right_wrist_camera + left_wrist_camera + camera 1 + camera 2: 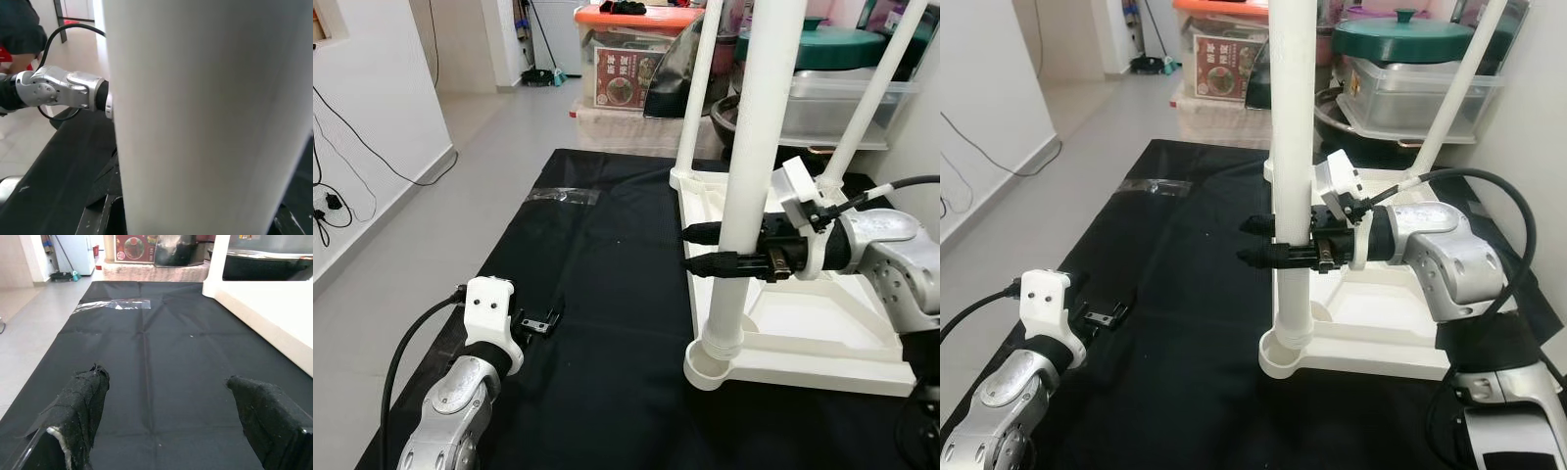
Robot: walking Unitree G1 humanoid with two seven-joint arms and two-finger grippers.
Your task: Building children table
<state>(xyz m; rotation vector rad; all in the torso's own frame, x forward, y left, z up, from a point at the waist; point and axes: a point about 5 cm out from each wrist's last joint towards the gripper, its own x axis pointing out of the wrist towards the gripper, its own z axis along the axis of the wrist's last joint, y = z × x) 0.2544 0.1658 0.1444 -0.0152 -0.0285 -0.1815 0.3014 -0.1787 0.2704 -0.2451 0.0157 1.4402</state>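
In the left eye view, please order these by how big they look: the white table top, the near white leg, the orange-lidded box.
1. white table top
2. near white leg, held by the right gripper; nearness enlarges it, so this rank is unsure
3. orange-lidded box, far back

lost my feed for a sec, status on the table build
Right pincer clamped on near table leg, held just above corner socket of upturned tabletop. Left pincer open, low over black mat. Nothing in the way.
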